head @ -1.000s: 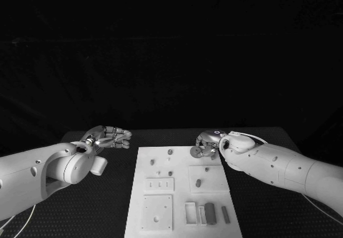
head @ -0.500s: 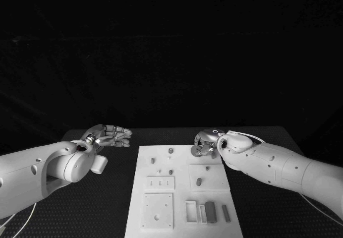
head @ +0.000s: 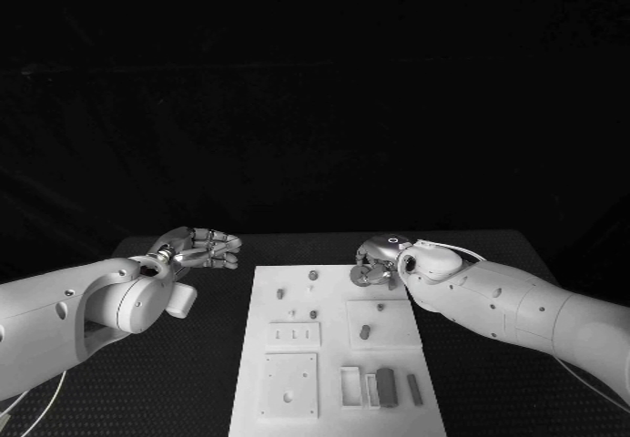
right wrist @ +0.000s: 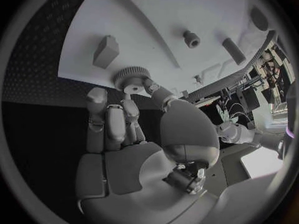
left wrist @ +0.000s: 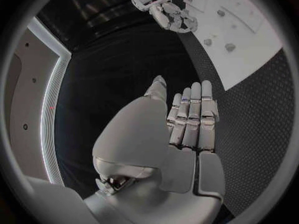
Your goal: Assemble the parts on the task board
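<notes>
White rectangular task board (head: 339, 350) flat in middle of black table (head: 197, 382), long axis running away from robot. Small grey parts spread over it: short pegs near far end (head: 314, 273), an oblong piece on a raised square plate right of centre (head: 366, 333), a dark block (head: 386, 389) and a slim bar (head: 413, 390) side by side at near right, next to an open rectangular slot.

Right silver hand (head: 374, 270) at far right corner of board, fingers curled down around a round toothed grey gear (right wrist: 131, 78). In right wrist view, fingertips (right wrist: 131, 89) and thumb touching gear's rim and top face; gear sitting at board's edge where white meets black table. Cannot tell whether gear lifted or resting on board. Counted as pinched. Near it on board: a grey rectangular block (right wrist: 106, 50), a small ringed cylinder (right wrist: 191, 39), a dark peg (right wrist: 233, 51).

Left silver hand (head: 197, 250) off board, over table beside its far left corner, well apart from parts. In left wrist view, fingers (left wrist: 193, 117) straight and close together, palm bare, holding nothing.
</notes>
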